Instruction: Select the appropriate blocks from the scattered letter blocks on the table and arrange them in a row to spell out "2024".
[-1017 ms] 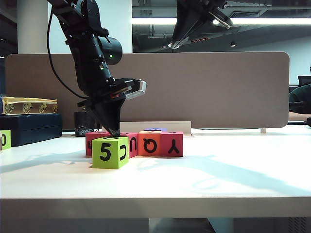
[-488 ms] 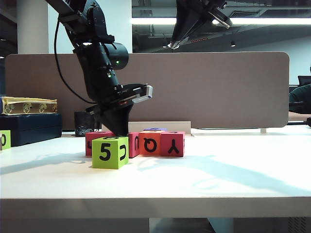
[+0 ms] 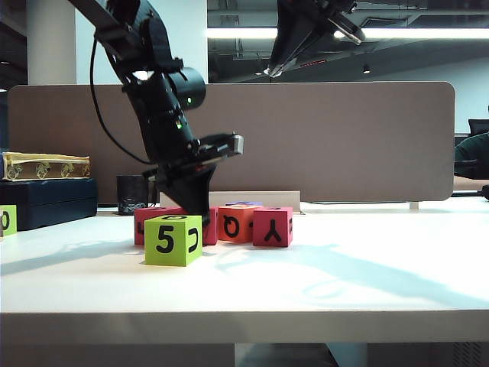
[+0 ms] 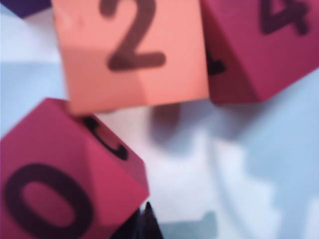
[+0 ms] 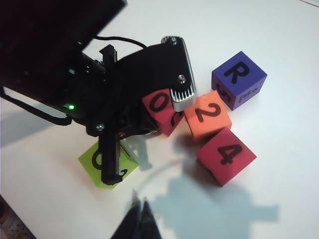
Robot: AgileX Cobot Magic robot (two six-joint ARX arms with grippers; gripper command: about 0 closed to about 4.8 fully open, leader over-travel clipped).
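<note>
The left claw (image 3: 200, 216) is lowered, fingers pressed together and holding nothing, beside the pink-red block topped 0 (image 5: 162, 110); the right claw (image 5: 139, 211) is raised well above the white tabletop (image 3: 344, 267), likewise closed and empty. The orange block topped 2 (image 5: 208, 117) is set between the 0 block and the pink-red block topped 4 (image 5: 226, 155); a fourth pink-red block (image 3: 153, 218) is partly hidden behind the lime-green 5 cube (image 3: 173, 240); a purple R cube (image 5: 239, 78) lies just beyond the orange block.
</note>
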